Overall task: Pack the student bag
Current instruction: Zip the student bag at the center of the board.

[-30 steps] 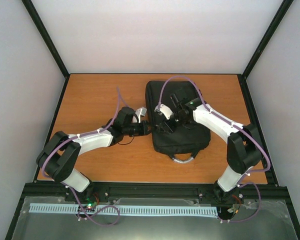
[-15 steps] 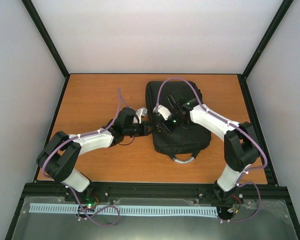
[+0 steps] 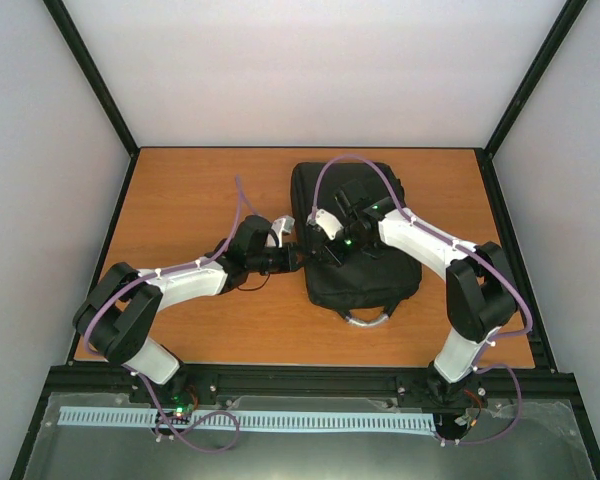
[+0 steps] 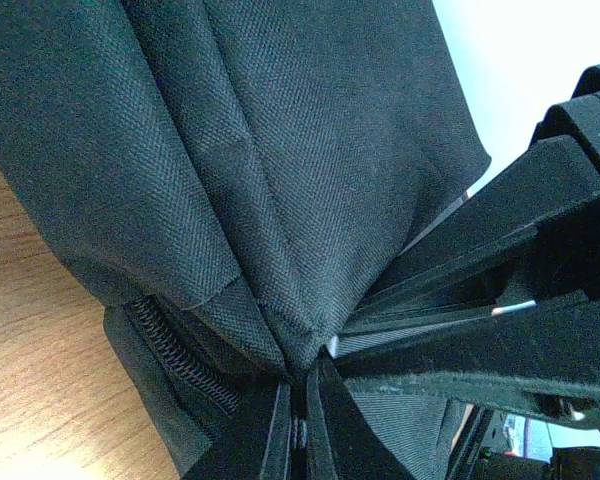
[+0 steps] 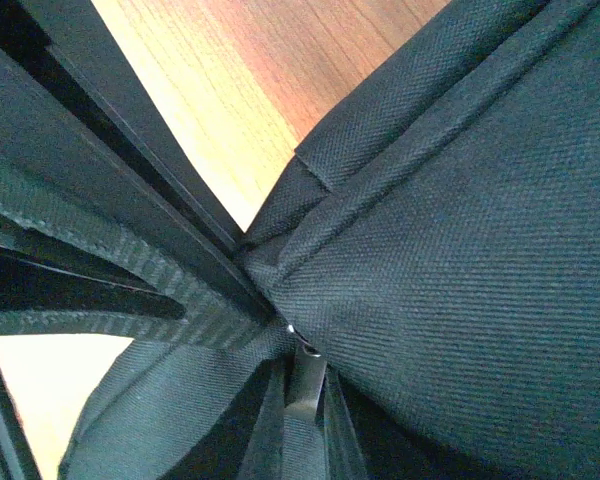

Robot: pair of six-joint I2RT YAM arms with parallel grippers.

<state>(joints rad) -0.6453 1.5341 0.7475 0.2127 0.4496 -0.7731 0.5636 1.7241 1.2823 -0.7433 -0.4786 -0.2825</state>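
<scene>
The student bag (image 3: pixel 365 275), a large black backpack, lies flat on the wooden table (image 3: pixel 200 190), its grey loop handle (image 3: pixel 366 318) toward the near edge. My left gripper (image 3: pixel 298 257) is at the bag's left edge and shut on a fold of its black fabric (image 4: pixel 280 330), just beside the zipper teeth (image 4: pixel 175 355). My right gripper (image 3: pixel 326 250) reaches in from the right over the bag to nearly the same spot. Its jaws stand close together around a flat dark zipper pull (image 5: pixel 306 375). Bag fabric (image 5: pixel 460 250) fills most of the right wrist view.
Bare wood (image 4: pixel 25 330) shows left of the bag. A black frame rail (image 3: pixel 310 378) runs along the near edge, and white walls enclose the table. Purple cables (image 3: pixel 242 205) loop above both arms. The two grippers nearly touch at the bag's left edge.
The right gripper's jaws have closed in on the zipper pull, and its arm has shifted slightly left over the bag. The left arm and the bag have stayed put.
</scene>
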